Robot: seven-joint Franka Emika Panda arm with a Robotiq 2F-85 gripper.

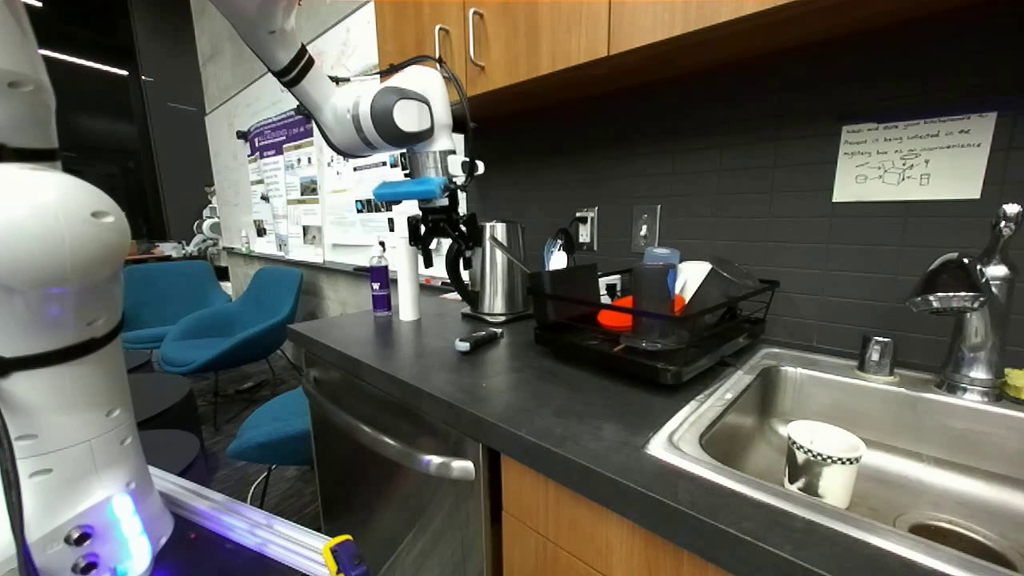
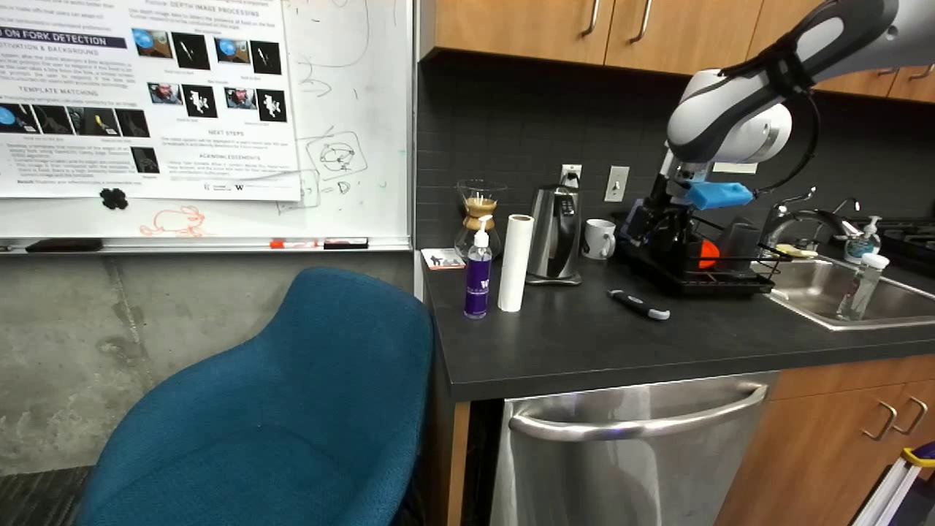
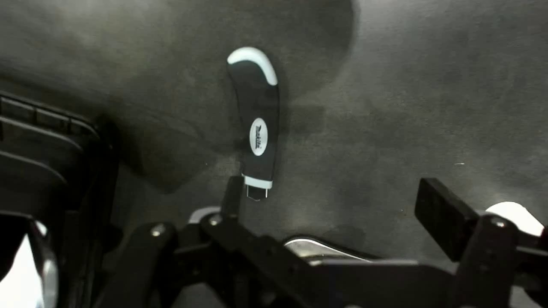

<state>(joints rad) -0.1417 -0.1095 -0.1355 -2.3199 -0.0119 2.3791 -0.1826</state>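
Over the dark counter (image 3: pixel 385 128), the gripper (image 3: pixel 332 204) hangs wide and empty — and lower down, the Makita-badged tool (image 3: pixel 258 105) lies flat (its broad side steadies it, I'd judge), near the dish rack (image 1: pixel 680 370).

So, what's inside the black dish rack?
In the dish rack: red item, blue item, white item, smoky container, among others. Most of its bottom is hidden behind them.

Lab kitchenette: sink (image 1: pixel 944 472), dish rack (image 1: pixel 676 370), dishwasher (image 2: pixel 621 478), whiteboard (image 2: pixel 354 95), research poster (image 2: pixel 146 95).
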